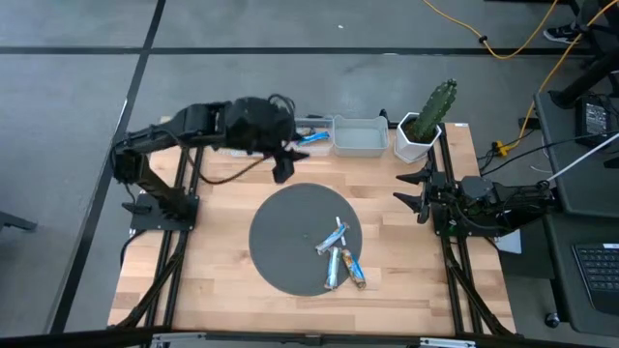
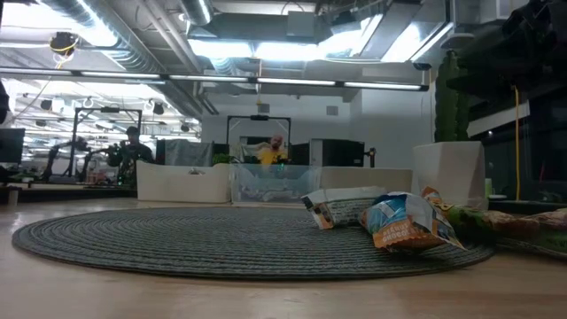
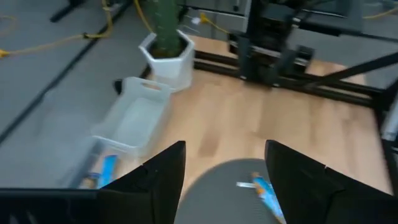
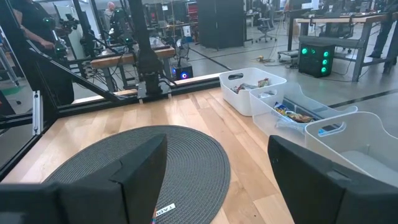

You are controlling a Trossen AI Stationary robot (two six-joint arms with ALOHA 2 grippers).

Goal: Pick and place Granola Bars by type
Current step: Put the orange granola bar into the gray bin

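Observation:
Three granola bars lie in a loose cluster on the right half of the round grey mat (image 1: 290,242): a silver one (image 1: 334,237), a blue one (image 1: 333,270) and an orange-brown one (image 1: 355,272). The low view shows this cluster (image 2: 403,221) too. Another blue bar (image 1: 311,138) lies in a clear bin at the far edge. My left gripper (image 1: 283,161) hovers open over the mat's far edge, just in front of the bins; its wrist view (image 3: 224,180) shows nothing between the fingers. My right gripper (image 1: 418,193) waits open at the table's right side (image 4: 217,186).
A row of bins lines the far edge: a white one (image 4: 252,90) holding bars, a clear one (image 4: 292,111), and an empty white one (image 1: 360,136). A cactus in a white pot (image 1: 424,130) stands at the far right. A thin white strip (image 4: 165,210) lies on the mat.

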